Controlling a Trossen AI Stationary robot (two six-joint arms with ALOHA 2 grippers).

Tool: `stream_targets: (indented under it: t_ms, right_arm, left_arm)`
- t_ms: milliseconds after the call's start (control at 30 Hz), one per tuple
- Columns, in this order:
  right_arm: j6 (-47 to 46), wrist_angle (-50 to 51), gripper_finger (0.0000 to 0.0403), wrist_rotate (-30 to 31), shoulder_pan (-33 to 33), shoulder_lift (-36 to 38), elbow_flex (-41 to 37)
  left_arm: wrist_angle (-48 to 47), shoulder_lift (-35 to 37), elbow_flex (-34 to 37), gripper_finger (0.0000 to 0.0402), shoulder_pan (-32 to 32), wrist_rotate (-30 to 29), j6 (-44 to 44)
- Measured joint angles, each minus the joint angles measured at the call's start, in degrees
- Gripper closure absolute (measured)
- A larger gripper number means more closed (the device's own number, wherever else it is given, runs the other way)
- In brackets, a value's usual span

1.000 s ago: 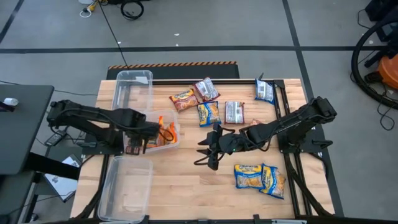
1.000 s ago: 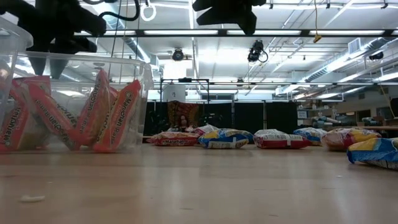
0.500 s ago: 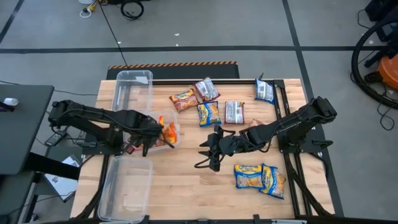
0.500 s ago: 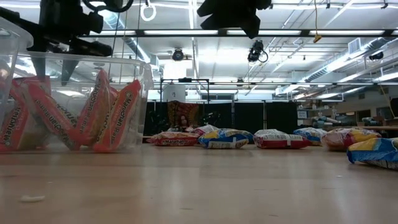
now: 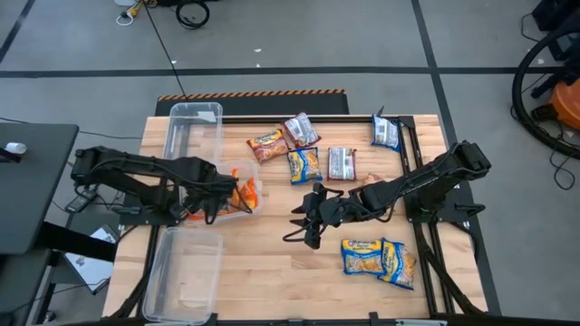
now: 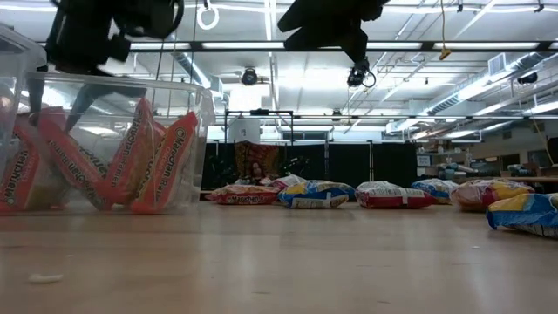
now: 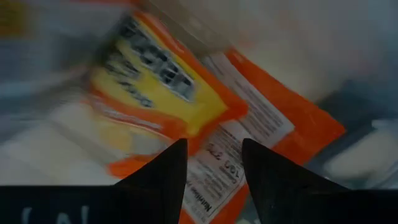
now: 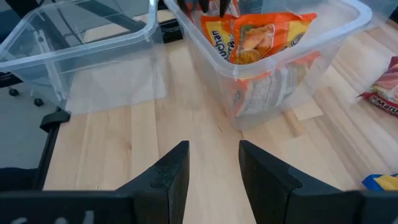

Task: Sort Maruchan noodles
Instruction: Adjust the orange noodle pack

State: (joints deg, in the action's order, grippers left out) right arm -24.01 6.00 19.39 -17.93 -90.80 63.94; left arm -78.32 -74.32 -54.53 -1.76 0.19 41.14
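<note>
- The left gripper (image 5: pixel 216 195) hung over the middle clear bin (image 8: pixel 323 37), its fingers (image 7: pixel 161 177) set a narrow gap apart with nothing between them, just above the orange packets (image 5: pixel 243 193) standing inside.
- The right gripper (image 5: pixel 306 220) hovered above the bare wooden surface (image 5: pixel 272 263) near its middle, fingers (image 8: pixel 171 171) parted and empty, pointing toward that bin.
- Two blue-and-yellow packets (image 5: pixel 378 257) lay side by side just beyond the right gripper, near the surface's front right.
- More packets were scattered along the far side: an orange one (image 5: pixel 265 145), a maroon-silver one (image 5: pixel 301 130), another blue-and-yellow one (image 5: pixel 304 165), a second maroon-silver one (image 5: pixel 342 163) and a blue one (image 5: pixel 385 133).
- Two empty clear bins (image 5: pixel 193 127) flanked the filled one.
</note>
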Motion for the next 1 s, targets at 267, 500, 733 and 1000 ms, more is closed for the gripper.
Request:
stream_targets:
  t_ms: [267, 500, 733, 1000]
  right_arm:
    - [-0.44, -0.66, 0.0258, -0.01, 0.18, 0.00, 0.00]
    - [-0.44, -1.24, 0.0258, 0.01, 0.48, 0.00, 0.00]
    - [-0.44, -1.25, 0.0258, 0.01, 0.46, 0.00, 0.00]
    - [-0.42, -1.25, 0.0258, 0.01, 0.62, 0.00, 0.00]
  left_arm:
    - [5.36, 0.00, 1.82, 0.0242, -1.60, -1.49, 2.32]
    - [7.67, 0.02, 1.82, 0.0246, -1.71, -2.78, 6.08]
    - [11.22, 0.02, 1.72, 0.0351, -1.41, -4.87, 5.37]
    - [6.69, 0.14, -4.50, 0.0396, -2.12, -5.99, 1.76]
